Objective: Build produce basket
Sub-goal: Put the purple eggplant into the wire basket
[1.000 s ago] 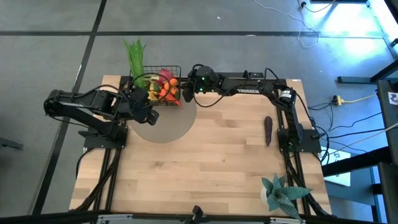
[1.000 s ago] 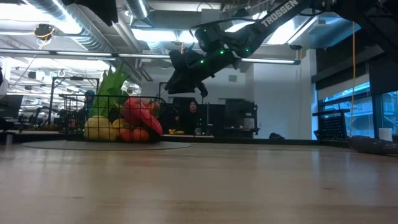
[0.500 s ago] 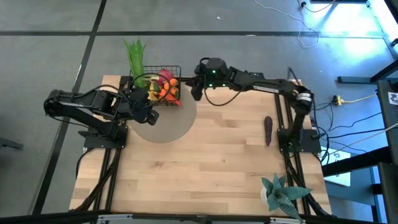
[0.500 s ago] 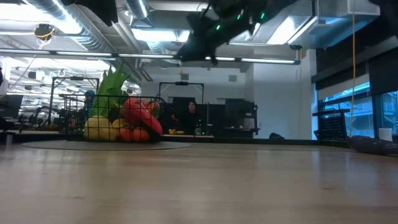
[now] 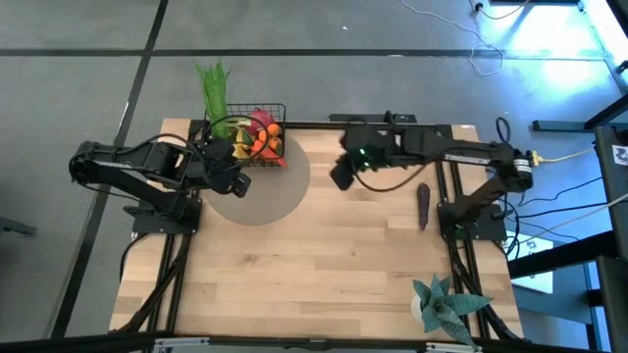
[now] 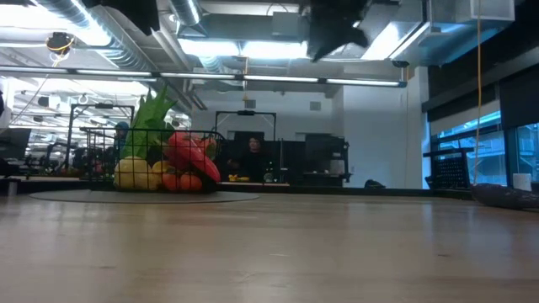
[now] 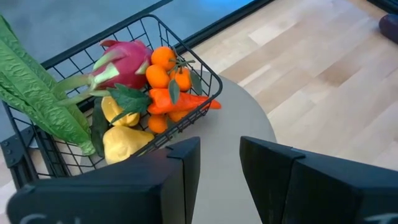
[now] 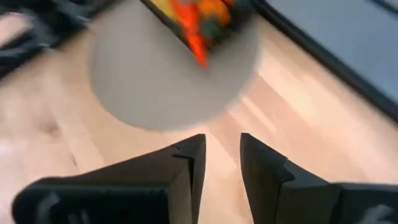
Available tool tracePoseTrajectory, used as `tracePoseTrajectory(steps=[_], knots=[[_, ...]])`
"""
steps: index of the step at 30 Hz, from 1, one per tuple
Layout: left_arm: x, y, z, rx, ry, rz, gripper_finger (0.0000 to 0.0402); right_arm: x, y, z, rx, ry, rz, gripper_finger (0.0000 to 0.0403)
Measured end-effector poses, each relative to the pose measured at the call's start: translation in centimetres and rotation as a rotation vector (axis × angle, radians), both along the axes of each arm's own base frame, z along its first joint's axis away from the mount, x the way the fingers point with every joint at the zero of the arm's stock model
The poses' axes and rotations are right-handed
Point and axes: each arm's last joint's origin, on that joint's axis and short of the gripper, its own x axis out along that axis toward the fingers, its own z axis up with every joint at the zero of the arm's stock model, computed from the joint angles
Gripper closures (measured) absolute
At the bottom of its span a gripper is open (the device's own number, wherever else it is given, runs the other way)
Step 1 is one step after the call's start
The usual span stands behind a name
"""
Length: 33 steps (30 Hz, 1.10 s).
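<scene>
The black wire basket (image 5: 257, 137) stands on a round grey mat (image 5: 263, 196) at the table's far left. It holds a long green leek (image 5: 213, 90), a pink dragon fruit (image 7: 121, 62), yellow fruits (image 7: 123, 134), tangerines (image 7: 165, 65) and a carrot (image 7: 183, 102) whose tip pokes through the mesh. A purple eggplant (image 5: 423, 204) lies on the bare wood at the right. My left gripper (image 5: 236, 185) is open over the mat, just near of the basket. My right gripper (image 5: 340, 178) is open, high in the air right of the mat, holding nothing.
A blue-green spiky plant (image 5: 446, 306) stands at the table's near right corner. The middle and near part of the wooden table top (image 5: 314, 275) is bare wood. The low view shows a person (image 6: 253, 160) far behind the table.
My right gripper has pulled away from the basket's right side. It has risen and swung toward the table's right and near side, and now hangs over the wood right of the mat. The basket and its produce have stayed in place.
</scene>
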Motion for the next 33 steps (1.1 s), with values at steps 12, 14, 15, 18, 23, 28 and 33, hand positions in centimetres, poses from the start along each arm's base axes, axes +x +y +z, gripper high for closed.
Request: tracePoseTrajectory(steps=[12,14,15,18,23,28,33], knots=[[0.0,0.0,-0.1,-0.015,0.01,-0.012,0.0301,-6.5,5.7,-2.1,0.274,0.393,-0.597,0.0315],[0.0,-0.1,-0.1,-0.018,0.012,-0.015,0.0301,-7.0,6.3,-2.8,0.267,0.445,-0.645,0.0315],[0.0,-0.1,-0.1,-0.016,0.014,-0.018,0.0301,-7.2,6.6,-3.1,0.267,0.472,-0.644,0.0315],[0.0,-0.1,-0.1,-0.006,0.026,-0.03,0.0301,-7.5,7.2,-4.3,0.295,0.538,-0.625,0.0315],[0.0,-0.1,-0.1,-0.007,0.027,-0.031,0.0301,-7.9,7.7,-5.7,0.346,0.625,-0.616,0.0324],[0.0,-0.1,-0.1,-0.007,0.026,-0.031,0.0301,-8.4,7.7,-7.0,0.343,0.692,-0.61,0.0363],[0.0,-0.1,-0.1,-0.007,0.026,-0.031,0.0301,-8.7,7.4,-8.1,0.402,0.793,-0.54,0.0365]])
